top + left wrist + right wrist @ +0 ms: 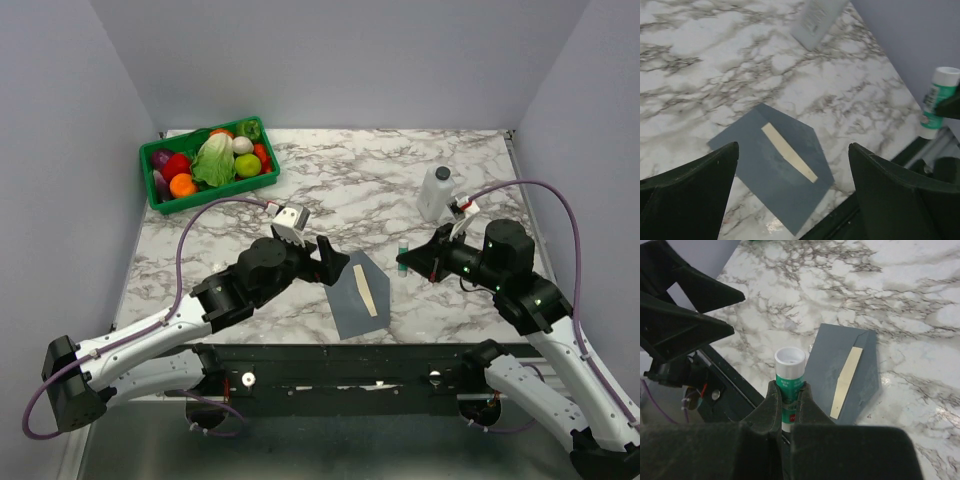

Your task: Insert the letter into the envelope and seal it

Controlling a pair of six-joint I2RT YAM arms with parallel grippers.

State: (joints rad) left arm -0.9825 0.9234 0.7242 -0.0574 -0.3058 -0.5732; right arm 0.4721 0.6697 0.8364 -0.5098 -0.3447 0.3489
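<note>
Two arms lean in over the marble table (pixel 380 170), and the envelope (pixel 352 300) lies flat between them, close to the near edge. It is slate-grey, and its pointed flap is open and spread on the marble. Only a narrow cream-tan strip of the letter (pixel 366 292) shows. It runs along the line where the flap meets the body of the envelope, and the rest of the sheet is hidden under the grey paper. The left gripper (pixel 330 262) sits just left of the envelope with its dark fingers (pixel 695 185) spread wide and nothing between them. In the left wrist view they frame the envelope from either side without touching it. The right gripper (pixel 789 390) is pinched tight around a glue stick (pixel 789 370) with a green label and a white top, held upright just to the right of the envelope. The stick's base is well clear of the table. Well away at the far left corner stands a green bin (pixel 160 200) heaped with toy vegetables and fruit. A white bottle (pixel 436 193) with a dark cap stands on the far right side of the table, behind the right arm.
</note>
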